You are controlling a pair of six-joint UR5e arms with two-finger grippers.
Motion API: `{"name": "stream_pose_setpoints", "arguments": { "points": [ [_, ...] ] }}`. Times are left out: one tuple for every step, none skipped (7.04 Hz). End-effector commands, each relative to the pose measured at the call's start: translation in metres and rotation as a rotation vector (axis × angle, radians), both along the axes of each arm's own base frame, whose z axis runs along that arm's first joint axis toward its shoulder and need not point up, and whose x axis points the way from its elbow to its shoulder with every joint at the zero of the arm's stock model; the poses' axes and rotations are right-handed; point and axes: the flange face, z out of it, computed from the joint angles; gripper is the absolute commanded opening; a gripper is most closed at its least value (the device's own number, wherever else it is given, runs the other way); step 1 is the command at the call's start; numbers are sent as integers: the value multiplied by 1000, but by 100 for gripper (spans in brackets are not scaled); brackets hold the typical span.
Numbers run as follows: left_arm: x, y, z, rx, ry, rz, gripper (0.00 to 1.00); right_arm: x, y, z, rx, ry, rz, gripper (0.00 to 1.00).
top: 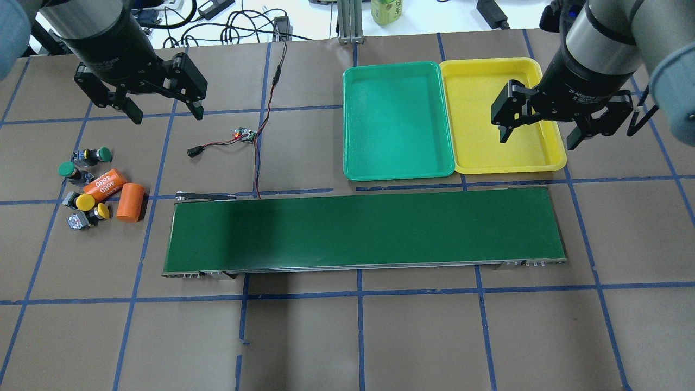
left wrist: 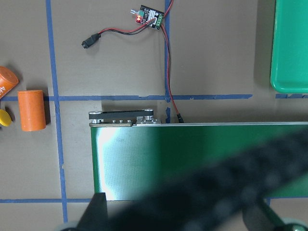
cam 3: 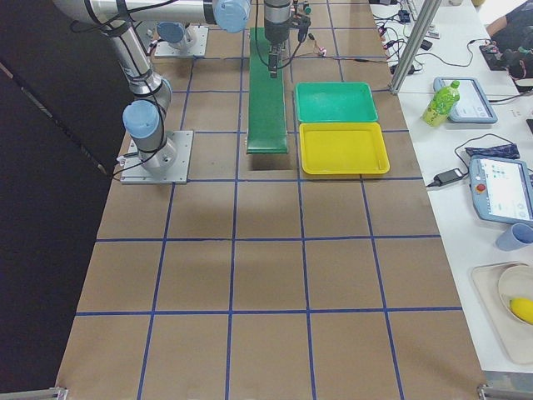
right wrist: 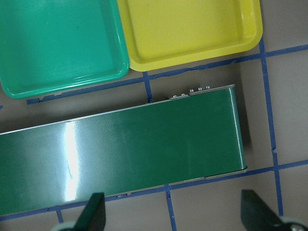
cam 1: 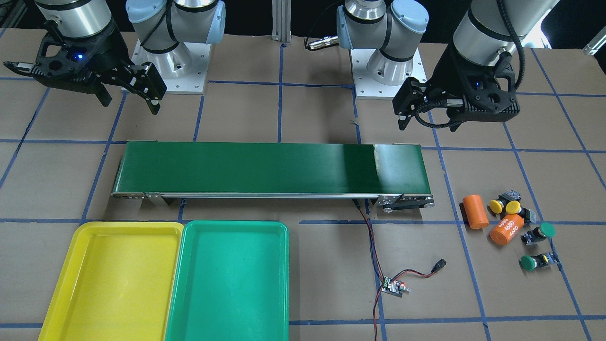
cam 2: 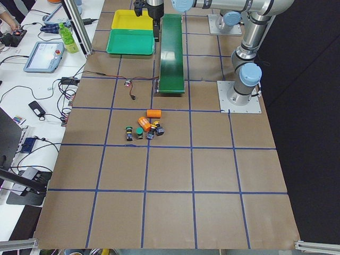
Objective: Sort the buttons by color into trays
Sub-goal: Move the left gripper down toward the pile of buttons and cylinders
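With the left gripper point(top: 166, 115) and right gripper point(top: 536, 141) hanging jaws wide, the buttons point(top: 85, 202) lie crowded against orange cylinders point(top: 105, 185) at the overhead view's left edge, well apart from the trays point(top: 399, 175) upper right, so a grasp could nudge neighbours.

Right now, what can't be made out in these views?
Left wrist view: a blurred dark band hides the lower right of the conveyor belt. The left edge cuts off the printed orange cylinder and a yellow button.
Exterior left: the buttons are too small for detail.
Right wrist view: the bottom edge cuts the right gripper to its fingertips. The top edge cuts the green tray and yellow tray.
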Motion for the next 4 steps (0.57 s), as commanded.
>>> {"name": "stream_pose_setpoints", "arguments": {
  "points": [
    [3,-9,-17,31,5,1,100,1,0,0,2,-4,-1,100],
    [3,-7,-23,39,5,1,100,1,0,0,-1,-8,-1,100],
    [9,-9,-30,53,5,1,100,0,0,0,0,-2,-4,100],
    [51,-25,-55,100,20,20,100,0,0,0,-1,-2,-3,100]
  ]
}}
